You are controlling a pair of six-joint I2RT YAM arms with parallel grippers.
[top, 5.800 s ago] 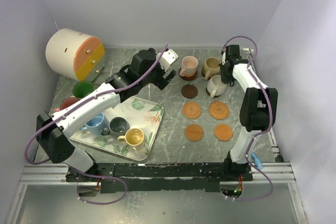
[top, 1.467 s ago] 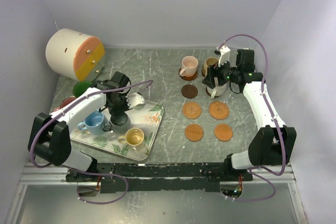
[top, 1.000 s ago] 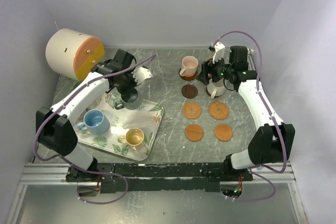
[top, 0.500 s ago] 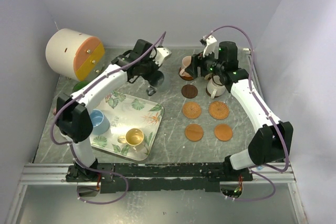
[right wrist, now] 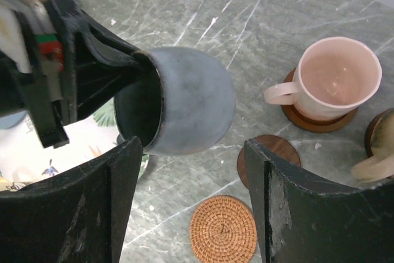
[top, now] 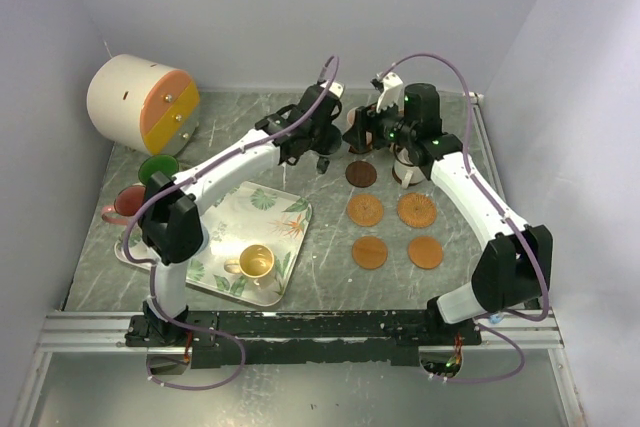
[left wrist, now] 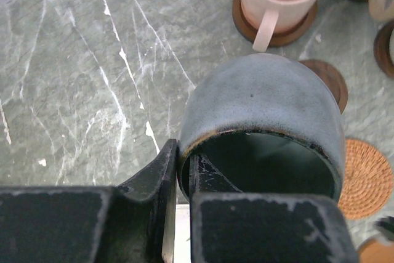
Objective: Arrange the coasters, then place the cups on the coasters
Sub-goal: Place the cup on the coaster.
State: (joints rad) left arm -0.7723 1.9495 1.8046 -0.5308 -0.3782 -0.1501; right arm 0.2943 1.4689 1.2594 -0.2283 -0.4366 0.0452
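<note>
My left gripper [left wrist: 178,152] is shut on the dark grey cup [left wrist: 265,109], one finger inside the rim and one outside. It holds the cup tipped on its side in the air above the table, left of a bare dark coaster [left wrist: 329,81]. In the right wrist view, my right gripper [right wrist: 191,152] is open, its fingertips [right wrist: 130,152] just below the grey cup [right wrist: 191,100] without touching it. A pink cup [right wrist: 338,78] stands on a dark coaster behind. Several woven coasters [top: 365,210] lie bare in front. The yellow cup [top: 256,262] stands on the tray.
The leaf-print tray [top: 270,209] lies at the front left. A red cup [top: 130,199] and a green cup [top: 158,169] stand by its left side. A big white-and-orange cylinder [top: 140,102] fills the back left corner. A cream cup [top: 406,164] stands behind the right arm.
My left arm lifted the grey cup off the tray and swung it right toward the coasters. My right gripper moved left to meet it, jaws narrowing a little.
</note>
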